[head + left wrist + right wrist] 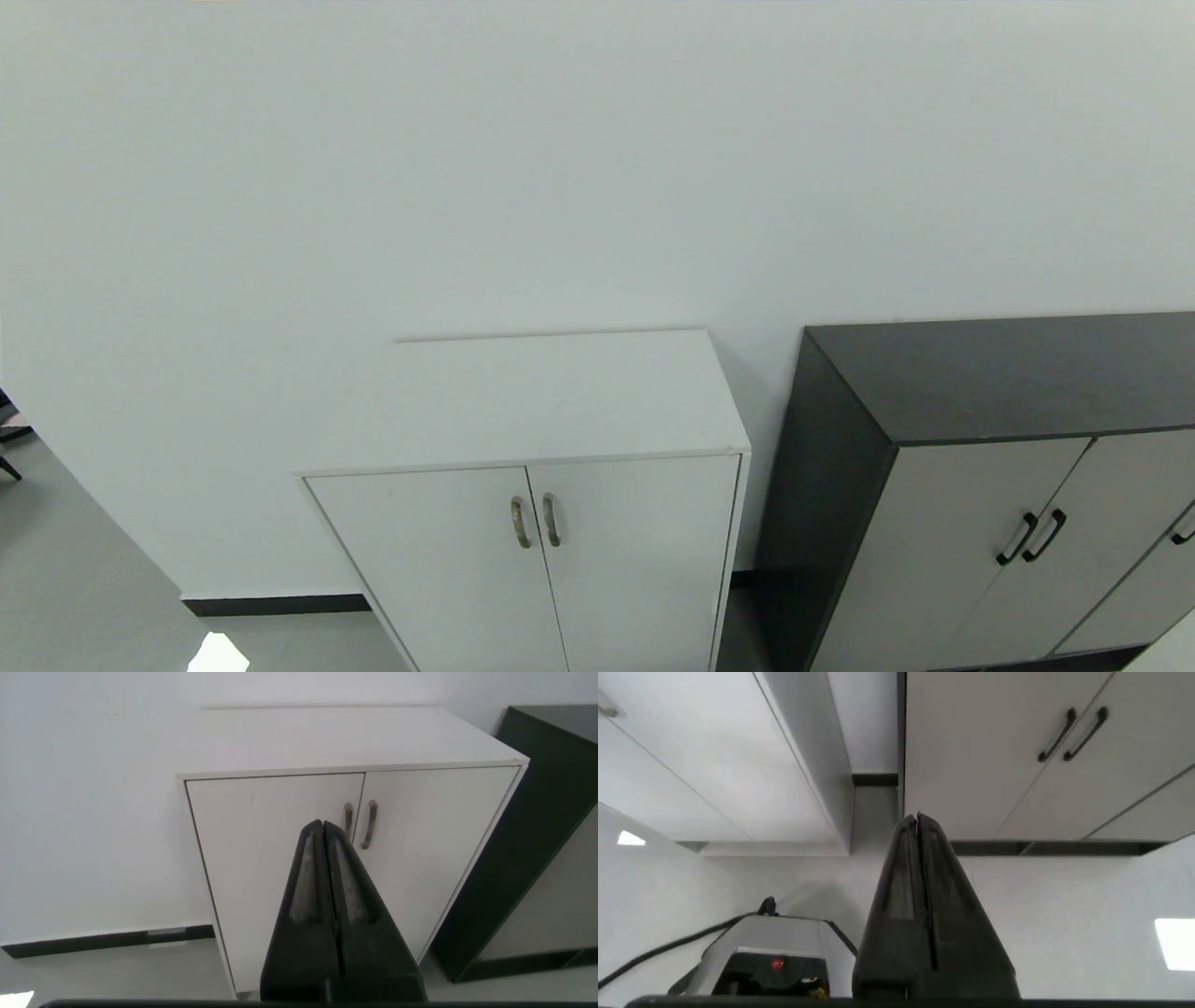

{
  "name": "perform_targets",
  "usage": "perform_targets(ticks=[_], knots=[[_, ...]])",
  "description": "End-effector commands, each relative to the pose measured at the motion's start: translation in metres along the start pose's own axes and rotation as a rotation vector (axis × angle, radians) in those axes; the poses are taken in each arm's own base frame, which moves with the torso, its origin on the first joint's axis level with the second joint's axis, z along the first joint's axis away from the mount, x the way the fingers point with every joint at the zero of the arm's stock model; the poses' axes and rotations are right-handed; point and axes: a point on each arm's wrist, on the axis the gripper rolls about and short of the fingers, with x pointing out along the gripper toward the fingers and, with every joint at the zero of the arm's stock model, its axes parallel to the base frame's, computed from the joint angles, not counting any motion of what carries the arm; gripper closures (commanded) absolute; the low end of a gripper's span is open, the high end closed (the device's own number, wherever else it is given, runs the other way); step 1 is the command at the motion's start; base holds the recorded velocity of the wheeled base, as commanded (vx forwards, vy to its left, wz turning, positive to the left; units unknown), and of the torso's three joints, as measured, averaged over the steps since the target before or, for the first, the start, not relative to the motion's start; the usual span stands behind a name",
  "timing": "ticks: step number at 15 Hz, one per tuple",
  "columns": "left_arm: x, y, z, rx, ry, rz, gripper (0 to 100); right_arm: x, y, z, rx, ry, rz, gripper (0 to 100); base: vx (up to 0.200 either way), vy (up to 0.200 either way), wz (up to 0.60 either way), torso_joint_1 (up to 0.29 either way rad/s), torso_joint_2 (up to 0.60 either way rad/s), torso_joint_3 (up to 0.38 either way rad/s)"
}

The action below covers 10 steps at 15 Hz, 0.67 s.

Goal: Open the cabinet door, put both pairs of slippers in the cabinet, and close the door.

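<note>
Left gripper (322,833), fingers pressed together on nothing, hangs before the white cabinet (271,775), whose 2 doors (448,560) are shut with their handles (519,523) side by side. Right gripper (918,823), likewise pressed together and empty, hangs low facing the gap between that cabinet and the dark cabinet (980,383) just beside it.

White cabinet (532,467) — both doors (541,569) shut — against the wall.
</note>
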Motion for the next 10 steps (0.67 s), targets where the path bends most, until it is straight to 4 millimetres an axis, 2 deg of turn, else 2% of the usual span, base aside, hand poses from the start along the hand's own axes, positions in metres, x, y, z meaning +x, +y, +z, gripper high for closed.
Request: perform_targets(ticks=[1, 4, 10], knots=[[0.000, 0.000, 0.000, 0.000, -0.001, 0.000, 100, -0.012, 0.003, -0.007, -0.027, -0.077, 0.026, 100, 0.000, 0.000, 0.00, 0.000, 0.00, 0.000], [0.000, 0.000, 0.000, 0.000, 0.001, 0.000, 100, -0.019, 0.005, -0.017, -0.030, -0.069, 0.025, 100, 0.000, 0.000, 0.00, 0.000, 0.00, 0.000], [0.000, 0.000, 0.000, 0.000, -0.003, 0.000, 100, -0.031, 0.007, -0.022, -0.053, -0.221, 0.031, 100, 0.000, 0.000, 0.00, 0.000, 0.00, 0.000]])
